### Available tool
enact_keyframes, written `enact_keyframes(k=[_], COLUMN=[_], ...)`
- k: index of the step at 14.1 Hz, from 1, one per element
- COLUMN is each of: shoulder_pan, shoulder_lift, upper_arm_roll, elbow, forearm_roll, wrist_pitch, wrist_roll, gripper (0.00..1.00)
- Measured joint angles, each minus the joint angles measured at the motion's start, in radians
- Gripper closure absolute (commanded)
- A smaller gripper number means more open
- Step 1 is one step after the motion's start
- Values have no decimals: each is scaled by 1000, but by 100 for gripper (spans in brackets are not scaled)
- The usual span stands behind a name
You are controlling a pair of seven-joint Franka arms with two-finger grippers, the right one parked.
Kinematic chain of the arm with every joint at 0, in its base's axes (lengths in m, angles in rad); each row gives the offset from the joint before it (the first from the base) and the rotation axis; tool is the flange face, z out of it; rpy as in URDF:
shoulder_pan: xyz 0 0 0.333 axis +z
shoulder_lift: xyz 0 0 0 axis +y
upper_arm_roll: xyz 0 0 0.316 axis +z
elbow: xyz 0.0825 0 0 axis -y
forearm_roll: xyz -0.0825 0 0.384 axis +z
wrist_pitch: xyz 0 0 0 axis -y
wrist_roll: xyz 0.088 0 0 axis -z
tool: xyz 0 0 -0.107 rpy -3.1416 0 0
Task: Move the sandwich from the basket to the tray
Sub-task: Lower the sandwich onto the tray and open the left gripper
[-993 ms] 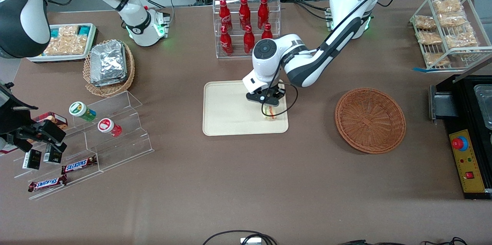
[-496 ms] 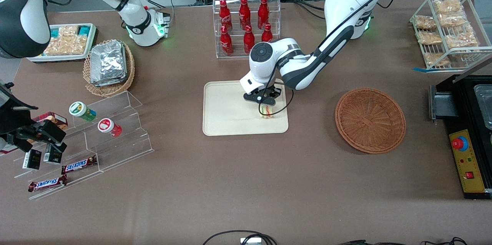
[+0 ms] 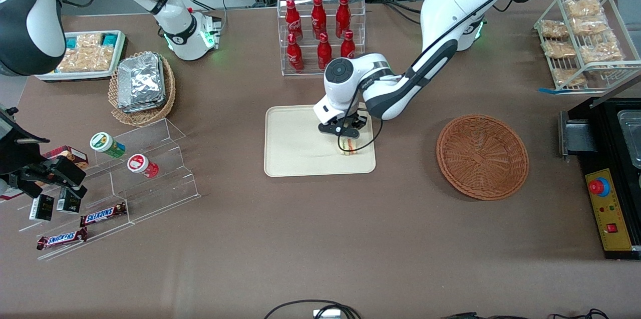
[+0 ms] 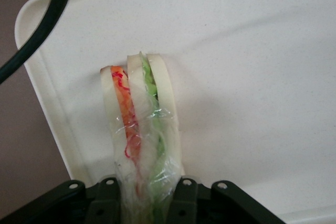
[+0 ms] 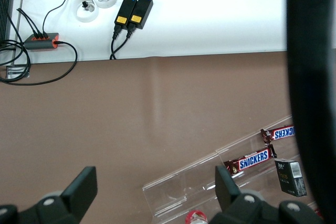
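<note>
Progress: the sandwich [image 3: 350, 145] had left the basket [image 3: 482, 156], which sat bare on the table toward the working arm's end, and stood over the tray [image 3: 300, 148], near the tray's edge that faces the basket.
Contact: in the left wrist view the wedge [image 4: 140, 124] appeared to rest its tip on the cream surface, though whether its weight was fully down could not be told.
Gripper: the left arm's gripper [image 3: 344, 134] hung low over the tray, fingers drawn in narrow and clamped on the sandwich's plastic-wrapped end [image 4: 143, 192].
Remaining: by the look of it, only the release and the lift clear were left.
Risk: standing on edge, the wedge seemed likely to tip once freed.
</note>
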Motion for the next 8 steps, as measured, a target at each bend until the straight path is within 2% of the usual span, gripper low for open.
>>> enact_keyframes(k=[8], shoulder_pan=[3], shoulder_lift=[-4], upper_arm_roll=[0], elbow=[45], forearm_roll=[0], wrist_pitch=[-8], wrist_roll=[-64], gripper=[34])
